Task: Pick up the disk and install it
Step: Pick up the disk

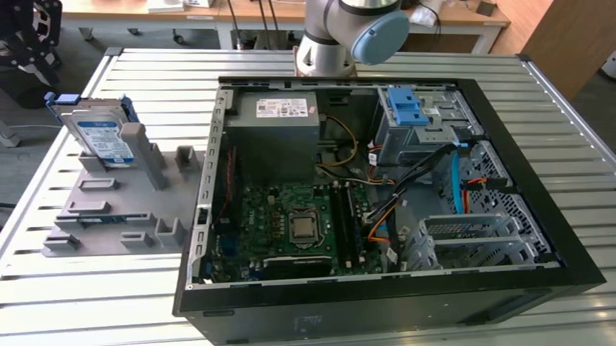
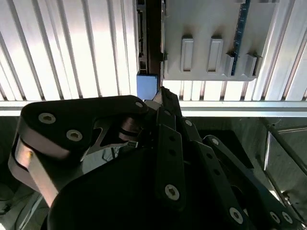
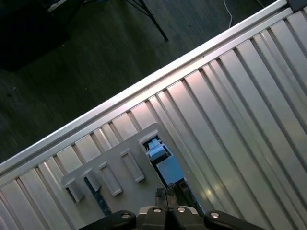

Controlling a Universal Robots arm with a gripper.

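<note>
Ribbed metal table (image 1: 106, 303), two items directly on it. We've got a grey holder plate (image 1: 115, 209) at the exterior view's left and an open PC case (image 1: 385, 306) at its right, just beside the plate. In both wrist views the plate sits near the table's edge.

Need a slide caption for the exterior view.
Disk stands upright in the grey fixture beside the open computer case.

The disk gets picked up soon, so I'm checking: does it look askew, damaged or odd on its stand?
Nothing stands out. The disk stands on edge in the grey stand, at the exterior view's left of the open computer case, with no visible damage.
</note>
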